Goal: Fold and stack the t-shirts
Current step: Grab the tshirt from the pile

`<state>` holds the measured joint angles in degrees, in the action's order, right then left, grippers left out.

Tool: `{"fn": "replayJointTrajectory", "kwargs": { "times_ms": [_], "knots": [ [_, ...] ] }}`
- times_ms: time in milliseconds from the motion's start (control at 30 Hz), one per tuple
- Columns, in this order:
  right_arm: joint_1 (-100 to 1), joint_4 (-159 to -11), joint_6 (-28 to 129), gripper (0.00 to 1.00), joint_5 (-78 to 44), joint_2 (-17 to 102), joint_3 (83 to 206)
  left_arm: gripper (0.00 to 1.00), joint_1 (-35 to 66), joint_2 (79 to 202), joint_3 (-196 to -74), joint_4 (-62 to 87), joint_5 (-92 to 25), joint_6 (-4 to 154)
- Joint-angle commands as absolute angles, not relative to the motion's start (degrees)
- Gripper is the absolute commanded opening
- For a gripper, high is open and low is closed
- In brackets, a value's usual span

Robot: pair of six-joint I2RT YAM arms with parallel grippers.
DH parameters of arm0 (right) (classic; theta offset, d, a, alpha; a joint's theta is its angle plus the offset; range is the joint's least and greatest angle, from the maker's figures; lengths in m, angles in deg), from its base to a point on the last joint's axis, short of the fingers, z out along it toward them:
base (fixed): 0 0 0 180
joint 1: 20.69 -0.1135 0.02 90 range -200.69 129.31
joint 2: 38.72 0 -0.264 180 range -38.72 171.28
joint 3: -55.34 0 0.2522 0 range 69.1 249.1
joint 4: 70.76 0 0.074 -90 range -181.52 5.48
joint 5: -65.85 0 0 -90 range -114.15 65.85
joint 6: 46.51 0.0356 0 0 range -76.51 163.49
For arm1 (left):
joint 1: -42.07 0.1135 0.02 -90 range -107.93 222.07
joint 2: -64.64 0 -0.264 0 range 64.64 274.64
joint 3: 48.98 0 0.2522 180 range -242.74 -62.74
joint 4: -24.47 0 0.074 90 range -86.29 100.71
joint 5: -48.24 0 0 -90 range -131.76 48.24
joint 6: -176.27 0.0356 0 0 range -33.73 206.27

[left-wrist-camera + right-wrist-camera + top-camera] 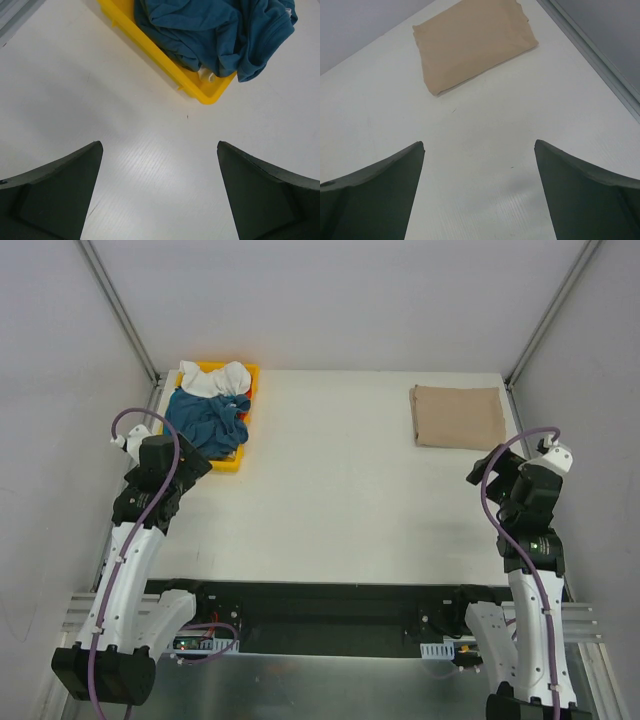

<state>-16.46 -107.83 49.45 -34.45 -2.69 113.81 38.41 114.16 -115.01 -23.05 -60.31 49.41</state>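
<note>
Beige-tan folded cotton t-shirt [458, 416] sits far right on the white counter [340, 490]; crumpled teal blue t-shirt [220, 30] waits in the yellow plastic tray [207, 92]. Left pincer [159, 150] and right pincer [479, 147] gape, empty. Likely next: left lifts teal out.

**A:** What sort of place is this?

**B:** A robotics lab, a test cell. A left arm [125, 560] and a right arm [530, 600] stand bolted to a metal rail [75, 610] at 6 o'clock. A purple cable [177, 448] runs along each, with a bare circuit board [195, 643] between them.

**A:** Not a home, with t-shirts [205, 420] about?

**B:** No. Plain grey panels [330, 300] and aluminium posts [120, 305] box in the white surface [340, 490], and the teal shirt sits in a yellow plastic tray [238, 455] at 11 o'clock.
</note>
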Motion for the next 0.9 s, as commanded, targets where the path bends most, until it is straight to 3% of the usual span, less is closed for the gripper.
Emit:
{"fn": "replayJointTrajectory", "kwargs": {
  "times_ms": [0,433,733,867],
  "knots": [
    [-16.83,-103.95,47.46,0.96,-32.87,-4.53,113.22,0.99,38.64,112.71,-115.74,-24.01,-62.42,48.91],
    [-16.83,-108.52,46.04,0.96,-29.68,0.84,118.14,0.99,38.64,127.99,-124.69,-15.6,-58.38,50.76],
    [-16.83,-107.11,46.39,0.96,-32.41,-0.76,116.91,0.99,38.99,154.43,-140.77,-11.53,-48.28,55.5],
    [-16.83,-108.25,46.3,0.96,-31.89,0.92,117.79,0.94,38.9,161.22,-146.14,-10.74,-42.39,56.99]
  ]
}}
